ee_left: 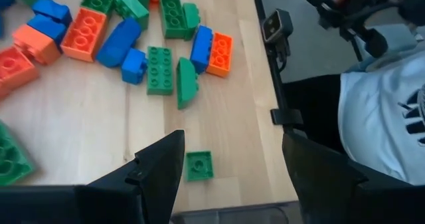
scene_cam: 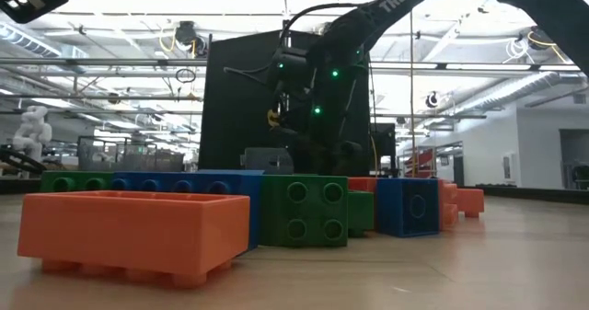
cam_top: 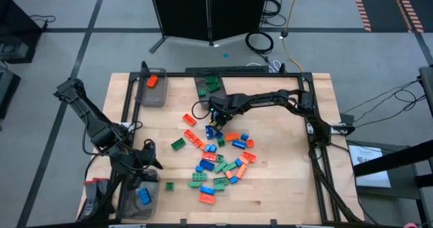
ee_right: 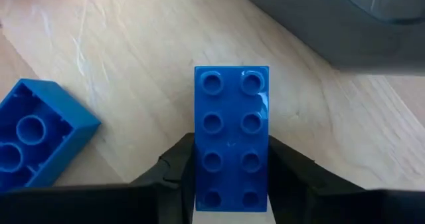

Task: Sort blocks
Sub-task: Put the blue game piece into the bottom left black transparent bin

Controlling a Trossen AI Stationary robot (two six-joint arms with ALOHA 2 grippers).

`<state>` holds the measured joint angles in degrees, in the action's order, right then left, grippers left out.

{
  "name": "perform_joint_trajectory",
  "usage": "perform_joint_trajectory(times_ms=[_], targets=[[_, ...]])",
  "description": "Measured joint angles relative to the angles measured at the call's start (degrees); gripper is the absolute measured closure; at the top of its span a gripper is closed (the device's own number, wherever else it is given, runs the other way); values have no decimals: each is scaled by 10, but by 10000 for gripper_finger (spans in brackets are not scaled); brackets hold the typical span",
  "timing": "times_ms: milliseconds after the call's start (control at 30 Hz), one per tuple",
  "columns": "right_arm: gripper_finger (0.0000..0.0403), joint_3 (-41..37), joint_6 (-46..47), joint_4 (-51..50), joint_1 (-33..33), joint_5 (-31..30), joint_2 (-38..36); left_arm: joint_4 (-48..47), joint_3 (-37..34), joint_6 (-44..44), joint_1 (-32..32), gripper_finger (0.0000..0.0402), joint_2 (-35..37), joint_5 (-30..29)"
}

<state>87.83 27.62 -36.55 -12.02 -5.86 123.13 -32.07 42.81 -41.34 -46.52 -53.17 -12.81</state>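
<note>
Gripping a blue brick (ee_right: 232,134) between its two dark fingers, the right gripper (cam_top: 212,122) reaches over the middle of the wooden table (cam_top: 284,187), at the upper edge of the heap of blocks (cam_top: 220,162). Its jaws press against the brick's long sides, studs facing the wrist camera, with a second blue brick (ee_right: 34,139) lying upturned just beside it on the wood. The heap of orange, green and blue bricks spreads across the table's centre. At the near left corner the left gripper (ee_left: 229,161) hangs with jaws apart and nothing between them, above a small green brick (ee_left: 199,165) lying alone near the table edge. One bin (cam_top: 150,90) at the far left holds an orange brick, a second bin (cam_top: 208,84) beside it holds green ones, and a third bin (cam_top: 140,199) at the near left holds blue.
</note>
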Motion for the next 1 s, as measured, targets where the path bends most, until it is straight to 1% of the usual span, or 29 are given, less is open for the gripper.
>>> perform_joint_trajectory(times_ms=[100,200,367,500,600,700,733,833,933,1000], targets=[[283,0,-14,0,5,-3,0,0,0,3,0,148,0,-29],[283,0,-26,-1,13,-3,-5,1,0,16,0,148,0,-82],[283,-1,-35,6,34,-7,-39,7,0,75,0,148,0,-202],[283,-1,-45,27,57,-69,-88,46,0,131,0,148,0,-319],[283,-1,-65,81,82,-104,-132,97,0,190,0,148,0,-407],[283,-1,-118,182,113,-126,-170,166,0,264,0,148,-1,-484],[283,-1,-141,215,125,-136,-179,196,-1,294,0,148,-1,-500],[283,0,-220,306,157,-138,-199,313,-16,404,0,148,-1,-518],[283,0,-280,370,187,-138,-207,427,-32,502,0,148,-1,-492],[283,0,-322,405,206,-138,-207,487,-40,548,1,148,0,-456]])
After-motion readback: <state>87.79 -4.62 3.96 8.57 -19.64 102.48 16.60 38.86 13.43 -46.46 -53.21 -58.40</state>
